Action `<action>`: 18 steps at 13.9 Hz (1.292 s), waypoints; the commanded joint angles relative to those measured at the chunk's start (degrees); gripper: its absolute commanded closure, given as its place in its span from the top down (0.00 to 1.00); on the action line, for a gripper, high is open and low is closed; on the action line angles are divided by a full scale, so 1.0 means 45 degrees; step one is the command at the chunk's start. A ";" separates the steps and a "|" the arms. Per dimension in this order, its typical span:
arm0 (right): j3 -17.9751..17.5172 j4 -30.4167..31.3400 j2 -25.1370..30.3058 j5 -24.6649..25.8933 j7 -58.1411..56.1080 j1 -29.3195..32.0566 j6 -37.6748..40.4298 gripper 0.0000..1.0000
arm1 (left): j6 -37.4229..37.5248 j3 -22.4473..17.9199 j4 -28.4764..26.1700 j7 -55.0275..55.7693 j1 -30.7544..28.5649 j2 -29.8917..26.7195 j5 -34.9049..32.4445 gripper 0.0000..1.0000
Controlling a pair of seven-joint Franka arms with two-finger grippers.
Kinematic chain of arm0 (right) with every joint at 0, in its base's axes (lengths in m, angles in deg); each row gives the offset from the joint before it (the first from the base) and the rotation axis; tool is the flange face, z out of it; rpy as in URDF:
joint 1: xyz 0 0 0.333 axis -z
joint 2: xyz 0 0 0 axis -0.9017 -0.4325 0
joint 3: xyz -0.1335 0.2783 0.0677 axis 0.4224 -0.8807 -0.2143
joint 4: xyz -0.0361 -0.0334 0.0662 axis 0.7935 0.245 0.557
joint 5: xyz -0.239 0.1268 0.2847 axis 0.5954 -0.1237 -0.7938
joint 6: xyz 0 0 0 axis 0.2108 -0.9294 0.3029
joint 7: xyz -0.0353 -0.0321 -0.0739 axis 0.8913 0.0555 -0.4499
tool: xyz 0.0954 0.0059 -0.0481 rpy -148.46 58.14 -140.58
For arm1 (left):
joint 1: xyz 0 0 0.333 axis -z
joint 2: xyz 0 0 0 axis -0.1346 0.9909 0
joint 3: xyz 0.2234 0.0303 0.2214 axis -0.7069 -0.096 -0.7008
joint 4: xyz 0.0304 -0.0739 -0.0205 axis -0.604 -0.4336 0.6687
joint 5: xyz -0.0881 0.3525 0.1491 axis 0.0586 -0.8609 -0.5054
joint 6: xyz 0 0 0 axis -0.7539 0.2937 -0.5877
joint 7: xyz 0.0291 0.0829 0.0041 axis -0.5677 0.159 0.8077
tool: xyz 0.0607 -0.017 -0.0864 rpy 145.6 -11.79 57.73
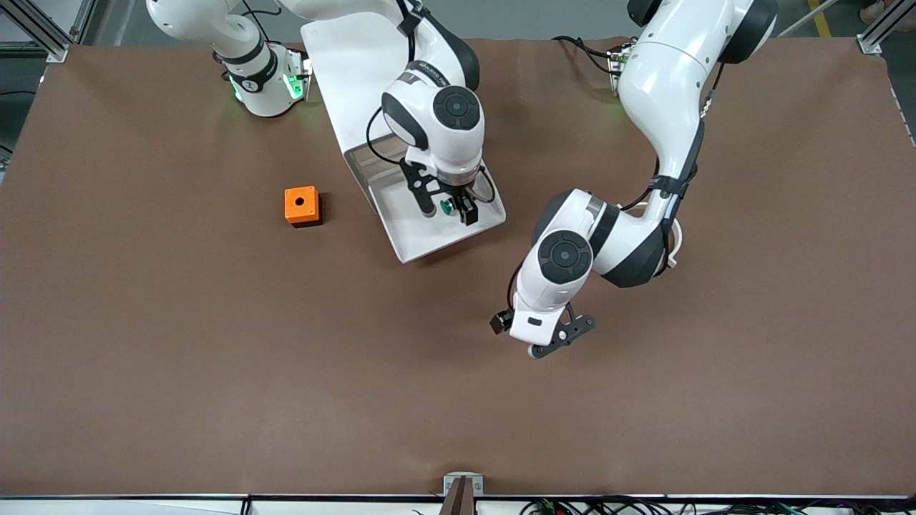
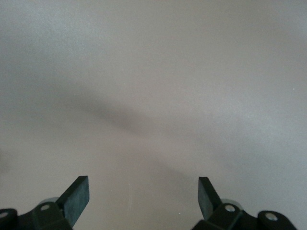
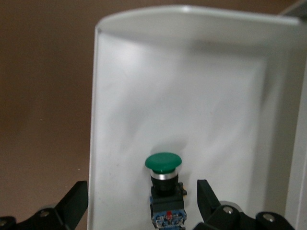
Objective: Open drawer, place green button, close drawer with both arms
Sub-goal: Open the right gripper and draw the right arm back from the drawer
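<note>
you are seeing the button (image 3: 163, 189) lying in the open drawer (image 1: 418, 243) between the right pincer's (image 1: 449, 208) wide fingers, the wide left pincer (image 1: 549, 342) waiting over bare tabletop (image 1: 215, 357), closing remaining.

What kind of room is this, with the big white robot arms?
Probably a robot lab or test bench: two arms bolted to a brown-covered table, metal framing at its corners, loose cables along its edge.
</note>
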 commanded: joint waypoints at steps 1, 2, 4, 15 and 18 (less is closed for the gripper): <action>-0.0163 -0.1586 -0.0099 0.0114 -0.3372 0.1370 0.2298 1.00 | 0.0095 -0.0166 -0.0200 -0.0058 0.0116 -0.0222 -0.0517 1.00; -0.0144 -0.2151 -0.0079 0.0133 -0.5010 0.1839 0.3216 1.00 | 0.0075 -0.0127 -0.0200 -0.0038 0.0136 -0.0241 -0.0713 1.00; -0.0124 -0.2819 0.0018 0.0211 -0.7651 0.2679 0.4469 1.00 | 0.0075 -0.0107 -0.0200 0.0446 0.0136 -0.0222 -0.0715 1.00; -0.0124 -0.2782 0.3121 0.0719 -2.0854 0.9375 0.7618 1.00 | 0.0056 0.0068 -0.0337 0.1114 0.0370 0.0129 -0.0578 1.00; -0.0124 -0.2782 0.3591 0.0719 -2.3906 1.1038 0.7931 1.00 | 0.0056 0.0166 -0.0376 0.1095 0.0740 0.0266 -0.0481 1.00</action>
